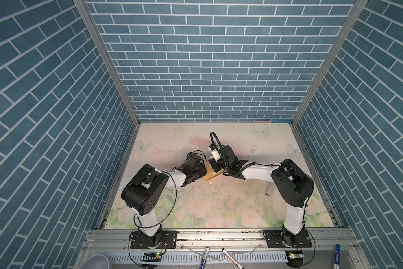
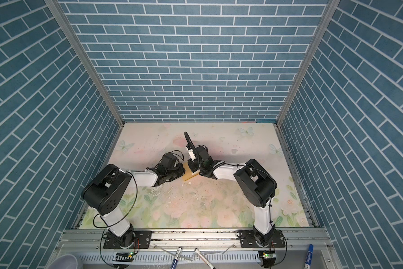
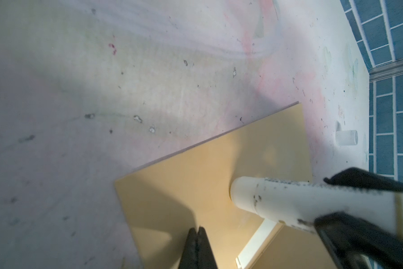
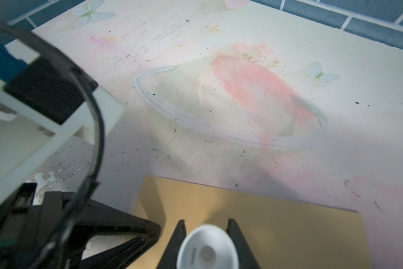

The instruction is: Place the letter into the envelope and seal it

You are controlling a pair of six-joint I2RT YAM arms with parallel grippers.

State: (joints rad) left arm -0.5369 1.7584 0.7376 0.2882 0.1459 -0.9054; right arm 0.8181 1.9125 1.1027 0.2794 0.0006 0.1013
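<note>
Envelope lies flat on the floral table between the 2 arms. Left gripper has its jaws pressed together, tips over the envelope near its edge; right gripper pinches a white tube whose end points down at the envelope. Dark print along the tube is too blurred to read.

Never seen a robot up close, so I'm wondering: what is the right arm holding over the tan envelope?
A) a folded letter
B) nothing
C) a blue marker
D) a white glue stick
D: in the right wrist view its jaws clamp a white glue stick over the envelope.
</note>
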